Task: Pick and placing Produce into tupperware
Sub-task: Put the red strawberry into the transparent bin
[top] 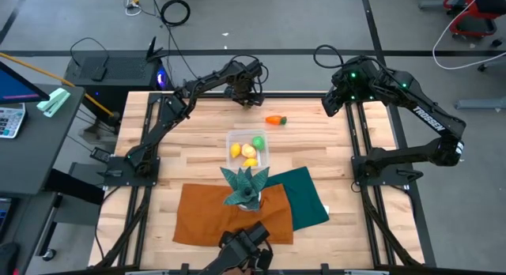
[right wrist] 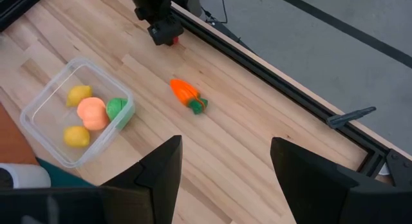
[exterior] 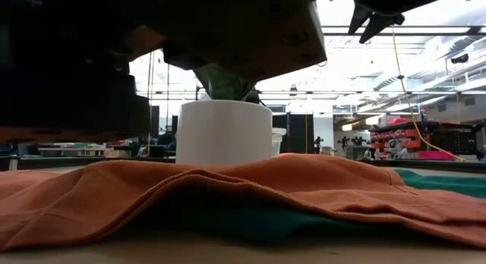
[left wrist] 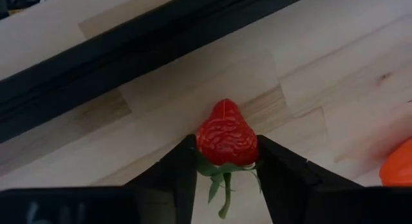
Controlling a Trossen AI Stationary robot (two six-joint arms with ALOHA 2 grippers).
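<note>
The step in hand is judged to be the pick of a strawberry (left wrist: 226,137) — it is seen gripped between the closed-in fingers of the left gripper (left wrist: 226,169), stem downward, at the far edge of the worktop (top: 190,160), beyond the tupperware (top: 265,152). Four pieces of produce are already lodged in the tupperware: two yellow (right wrist: 78,94), one peach-orange (right wrist: 92,112), one green (right wrist: 116,108). A carrot (right wrist: 186,94) is left on the worktop just beyond the tupperware, toward the right arm's side. The next move is judged to call for an opening of the left gripper in place.

The right gripper (right wrist: 225,166) is held half open and empty, raised over the far right of the worktop.

The grip itself is shown only in the left wrist view; the tupperware's contents are counted best from the right wrist view — the low view is blocked by cloth and a white pot.
</note>
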